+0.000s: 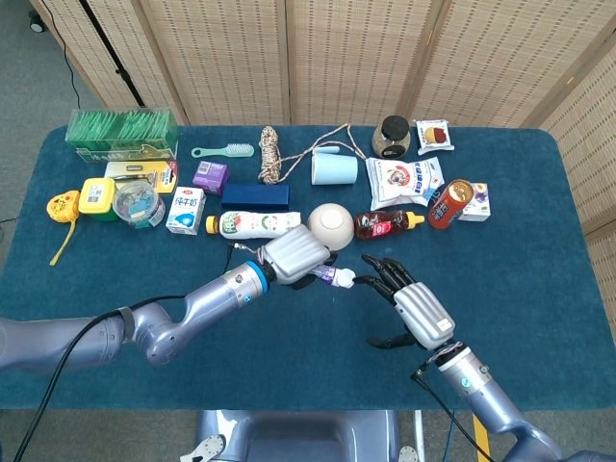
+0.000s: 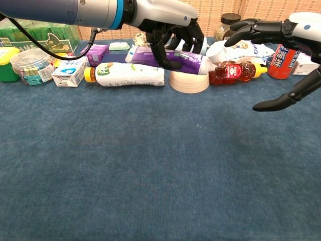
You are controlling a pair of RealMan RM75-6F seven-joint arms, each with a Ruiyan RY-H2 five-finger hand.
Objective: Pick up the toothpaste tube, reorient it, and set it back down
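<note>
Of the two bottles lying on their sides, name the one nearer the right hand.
The brown sauce bottle with the yellow cap; it lies just beyond the right hand, while the white bottle sits behind the left hand.

Matt blue cloth table (image 1: 539,241), glossy plastic toothpaste tube (image 2: 175,57), woven-reed screen (image 1: 318,58).

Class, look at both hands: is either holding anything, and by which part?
The left hand grips the toothpaste tube around its body, cap end sticking out. The right hand is open, fingertips near the cap, holding nothing.
</note>
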